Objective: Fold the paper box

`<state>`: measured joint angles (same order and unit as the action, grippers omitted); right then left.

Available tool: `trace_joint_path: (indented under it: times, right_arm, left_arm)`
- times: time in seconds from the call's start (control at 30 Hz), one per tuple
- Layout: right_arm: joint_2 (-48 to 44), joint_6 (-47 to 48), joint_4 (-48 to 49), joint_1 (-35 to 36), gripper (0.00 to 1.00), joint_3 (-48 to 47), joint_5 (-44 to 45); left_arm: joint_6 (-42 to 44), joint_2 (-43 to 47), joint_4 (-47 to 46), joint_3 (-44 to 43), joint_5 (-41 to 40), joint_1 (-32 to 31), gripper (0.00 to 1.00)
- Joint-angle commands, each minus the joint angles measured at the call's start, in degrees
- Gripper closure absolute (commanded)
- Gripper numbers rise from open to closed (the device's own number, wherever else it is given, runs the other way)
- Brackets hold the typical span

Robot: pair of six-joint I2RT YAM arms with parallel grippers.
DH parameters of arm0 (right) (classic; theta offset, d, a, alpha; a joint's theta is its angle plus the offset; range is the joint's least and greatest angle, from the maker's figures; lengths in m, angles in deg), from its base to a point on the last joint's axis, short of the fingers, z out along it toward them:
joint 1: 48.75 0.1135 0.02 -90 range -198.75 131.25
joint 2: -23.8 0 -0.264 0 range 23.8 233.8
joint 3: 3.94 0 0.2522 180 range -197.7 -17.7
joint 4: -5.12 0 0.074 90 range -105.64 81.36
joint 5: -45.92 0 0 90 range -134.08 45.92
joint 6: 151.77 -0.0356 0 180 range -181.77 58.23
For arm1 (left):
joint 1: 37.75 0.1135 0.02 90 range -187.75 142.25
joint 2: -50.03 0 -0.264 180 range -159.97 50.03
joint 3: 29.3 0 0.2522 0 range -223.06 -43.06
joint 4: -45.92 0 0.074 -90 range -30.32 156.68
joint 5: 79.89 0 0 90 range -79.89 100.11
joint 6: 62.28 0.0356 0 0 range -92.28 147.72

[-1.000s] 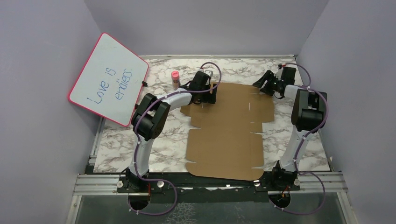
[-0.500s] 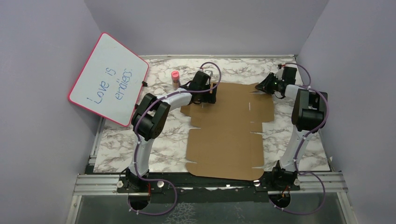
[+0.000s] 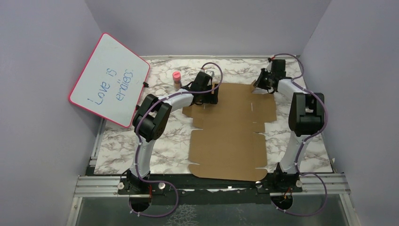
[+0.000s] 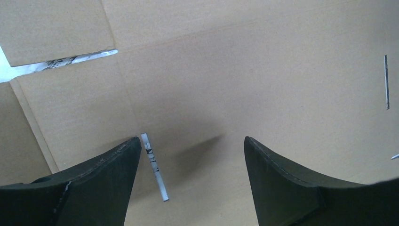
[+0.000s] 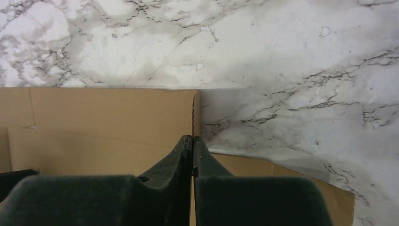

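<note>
The paper box (image 3: pixel 230 136) is a flat brown cardboard sheet lying on the marble table (image 3: pixel 164 141). My left gripper (image 3: pixel 211 96) hovers open over its far left part; in the left wrist view the fingers (image 4: pixel 94 183) straddle bare cardboard (image 4: pixel 235 70) beside a narrow slit (image 4: pixel 154 167). My right gripper (image 3: pixel 261 84) is at the sheet's far right corner. In the right wrist view its jaws (image 5: pixel 193 139) are shut on the thin edge of a cardboard flap (image 5: pixel 94 122), which stands up from the table.
A pink-framed whiteboard (image 3: pixel 110 77) leans against the left wall. A small pink-capped bottle (image 3: pixel 177 79) stands on the table just left of my left gripper. Purple walls close in the back and both sides.
My right gripper has swung left and back to the sheet's far right corner and shut on the flap's edge. The left arm has not moved.
</note>
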<state>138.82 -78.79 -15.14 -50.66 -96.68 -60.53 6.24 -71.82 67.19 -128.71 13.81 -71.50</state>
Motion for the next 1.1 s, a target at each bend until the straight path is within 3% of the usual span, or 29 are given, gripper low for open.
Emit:
trace_joint_path:
  times: [0.0, 0.13, 0.27, 0.4, 0.57, 0.63, 1.07]
  right_arm:
    - [-0.27, 4.24, -6.80, 4.33, 0.93, -4.84, 12.46]
    - [1.17, 5.63, -8.90, 7.06, 0.93, -7.64, 17.28]
    - [1.53, 4.69, -9.40, 7.26, 0.90, -8.63, 16.78]
    - [-0.34, 4.20, -8.75, 7.26, 0.77, -8.18, 16.79]
    - [-4.73, 3.92, -8.26, 7.03, 0.54, -6.37, 16.73]
    - [-6.98, 3.60, -8.39, 6.93, 0.50, -4.75, 16.73]
    - [-34.59, -9.01, -1.61, 4.39, 0.31, 26.75, 12.44]
  left_arm:
    - [-1.38, -3.05, 1.39, 0.04, 1.67, -0.61, 0.18]
    - [-1.42, -3.14, 1.28, 0.11, 1.45, -0.61, 0.18]
    - [-1.38, -2.86, 1.10, 0.46, 1.10, -0.65, 0.18]
    - [-1.20, -1.68, 0.91, 1.02, 0.42, -0.61, 0.18]
    - [-1.42, 0.38, 0.40, 0.83, -0.18, -0.63, 0.18]
    - [-1.53, 1.56, 0.36, 0.50, -0.59, -0.61, 0.18]
    - [-2.39, 10.17, 0.49, 4.92, -2.58, -0.90, 0.17]
